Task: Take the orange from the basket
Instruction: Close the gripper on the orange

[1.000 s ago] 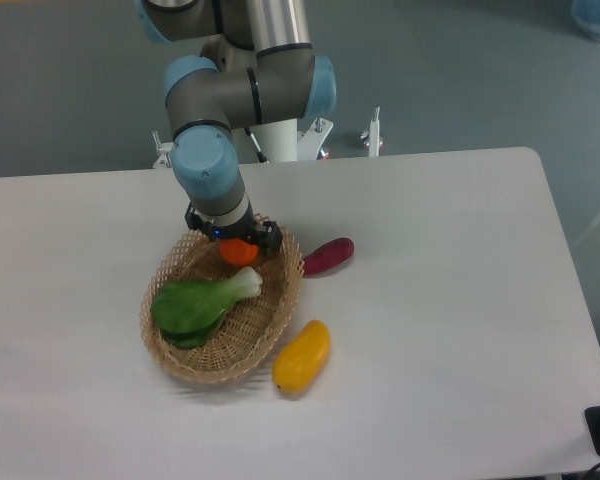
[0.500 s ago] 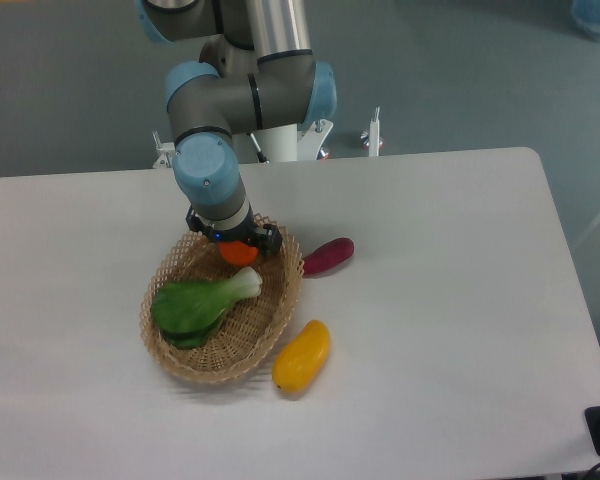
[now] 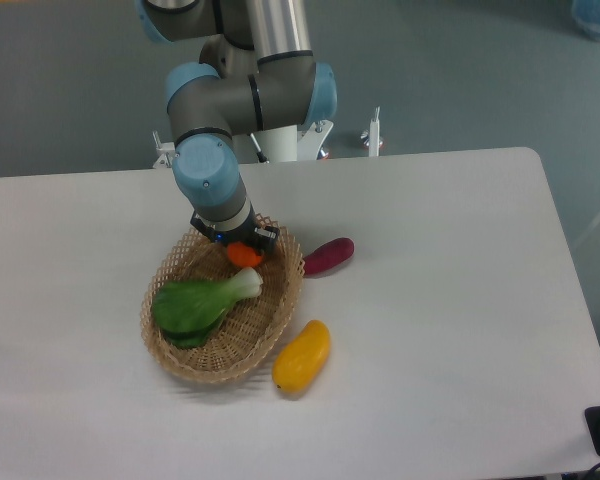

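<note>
The orange (image 3: pixel 246 255) lies at the far end of the wicker basket (image 3: pixel 280 305), just beyond the white stem of a leafy green (image 3: pixel 202 303). My gripper (image 3: pixel 237 243) points straight down right over the orange and covers its upper part, so only the lower right of the fruit shows. The black fingers (image 3: pixel 264 236) sit close beside the orange, inside the basket's far rim. The wrist hides the fingertips, so the frames do not show whether the jaws are closed on the fruit.
A dark purple eggplant-like vegetable (image 3: pixel 328 256) lies on the white table (image 3: pixel 450 300) just right of the basket. A yellow-orange mango (image 3: pixel 302 356) lies in front of the basket's right side. The arm's base (image 3: pixel 280 140) stands behind the table's far edge.
The gripper has sunk a little lower over the orange and now covers more of it. The basket, the green and the other fruit have not moved.
</note>
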